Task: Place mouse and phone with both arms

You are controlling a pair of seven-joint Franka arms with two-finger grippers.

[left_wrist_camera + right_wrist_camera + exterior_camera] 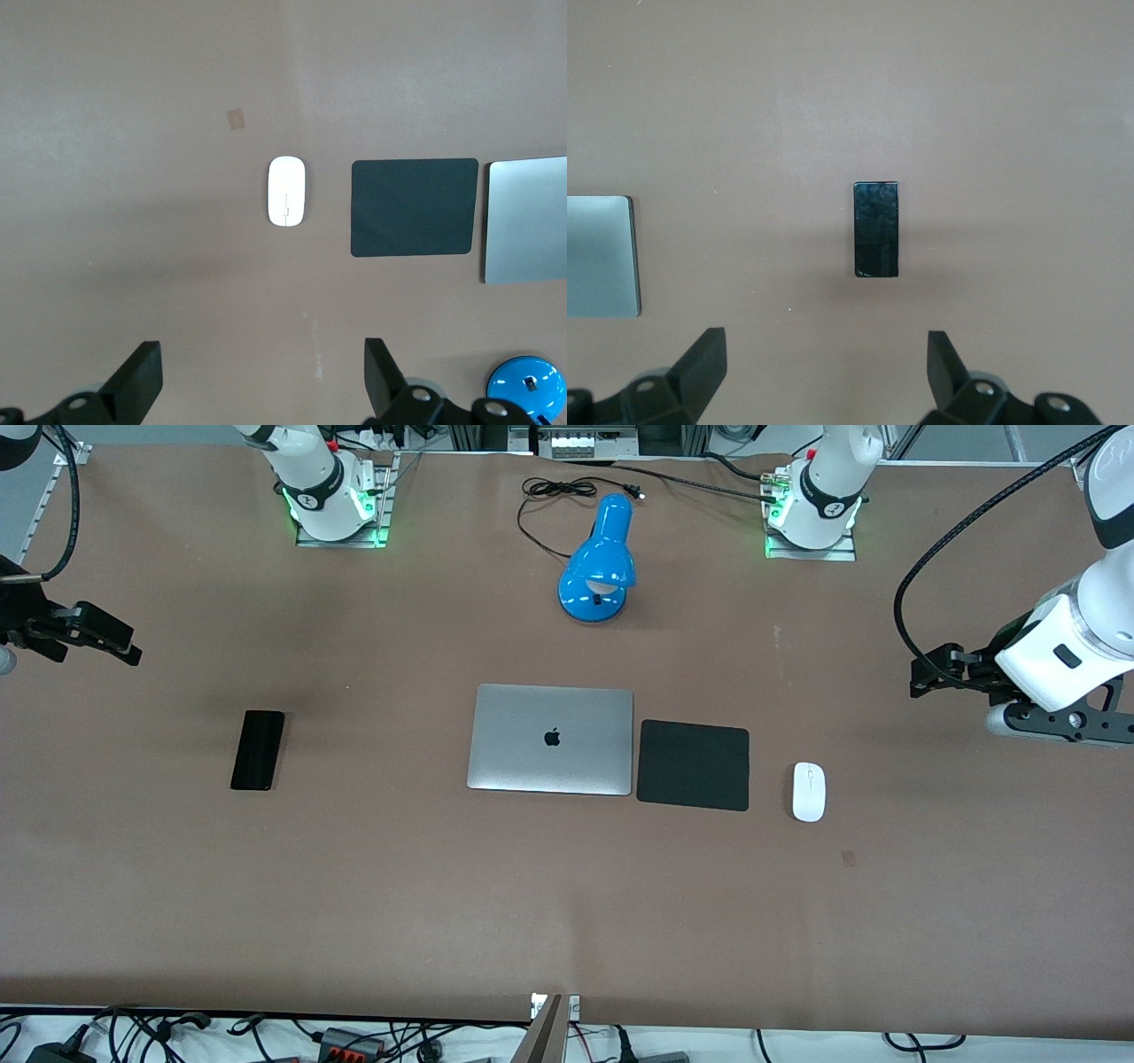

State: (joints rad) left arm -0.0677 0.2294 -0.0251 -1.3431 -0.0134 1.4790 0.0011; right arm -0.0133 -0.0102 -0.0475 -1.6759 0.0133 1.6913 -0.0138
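The white mouse (809, 791) lies on the brown table beside the black square pad (693, 764), toward the left arm's end. It also shows in the left wrist view (287, 191). The black phone (258, 749) lies flat toward the right arm's end and shows in the right wrist view (876, 229). My left gripper (930, 673) hangs open and empty over bare table near the mouse (263, 376). My right gripper (111, 640) hangs open and empty over bare table near the phone (827, 367). Neither gripper touches anything.
A closed silver laptop (551, 739) lies mid-table, just beside the pad's edge. A blue desk lamp (601, 562) with a black cable (558, 491) stands farther from the front camera than the laptop, between the arm bases. Cables hang along the table's near edge.
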